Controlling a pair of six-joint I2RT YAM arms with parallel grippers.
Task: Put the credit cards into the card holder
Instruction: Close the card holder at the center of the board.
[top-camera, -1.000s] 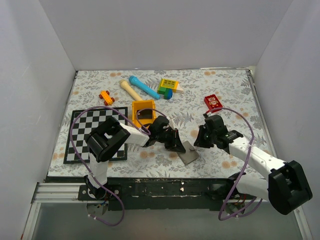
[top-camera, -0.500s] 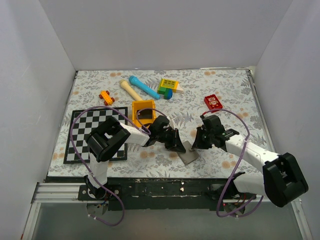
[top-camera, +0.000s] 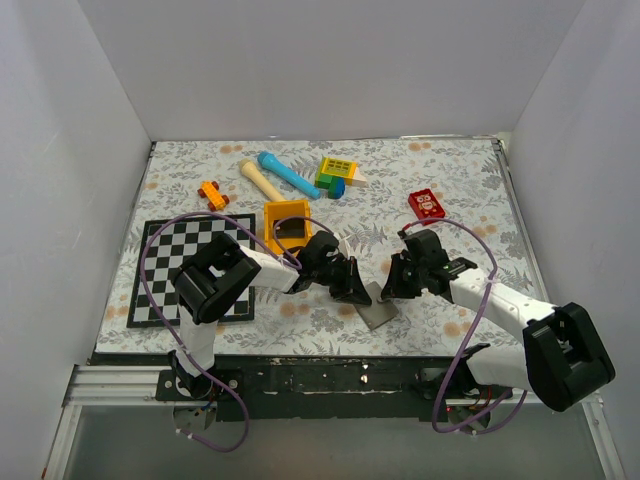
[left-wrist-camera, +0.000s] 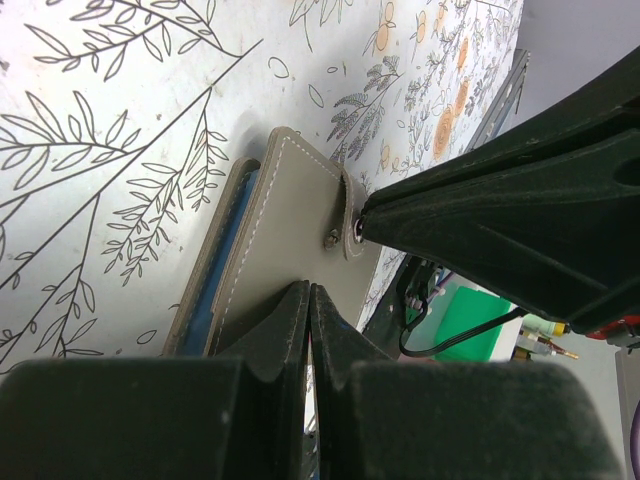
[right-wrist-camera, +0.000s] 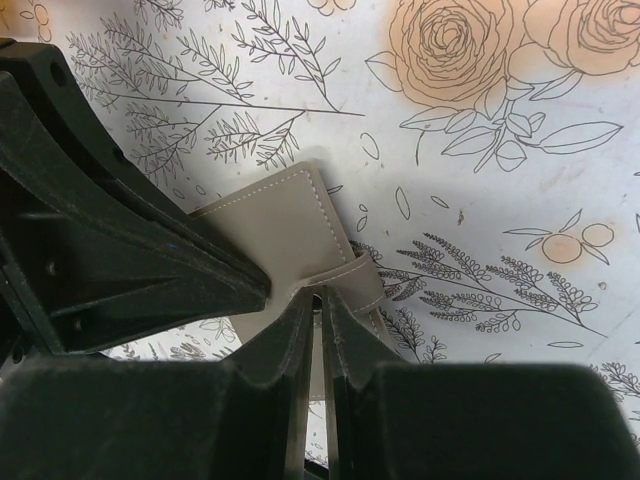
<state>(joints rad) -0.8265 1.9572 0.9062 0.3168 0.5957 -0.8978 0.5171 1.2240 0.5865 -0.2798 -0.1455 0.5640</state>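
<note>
The grey card holder (top-camera: 379, 310) lies folded near the table's front edge. Its snap tab (left-wrist-camera: 346, 214) wraps over the cover (right-wrist-camera: 285, 230). My left gripper (left-wrist-camera: 309, 291) is shut and empty, tips resting on the cover. From the right, my right gripper (right-wrist-camera: 319, 299) is closed to a narrow slit on the end of the snap tab (right-wrist-camera: 367, 281). In the top view the two grippers, left (top-camera: 356, 289) and right (top-camera: 393, 283), meet over the holder. A black credit card (top-camera: 291, 231) lies in the orange tray (top-camera: 272, 216).
A checkerboard (top-camera: 180, 262) lies at the left under the left arm. A red block (top-camera: 426, 205) sits behind the right gripper. Further back are a blue stick (top-camera: 288, 174), a wooden stick (top-camera: 262, 180), a yellow-green block (top-camera: 337, 173) and an orange toy (top-camera: 212, 194). White walls enclose three sides.
My right gripper has slid a little to the left, closer onto the card holder's tab, and its elbow has swung in. The left gripper and the holder have stayed put.
</note>
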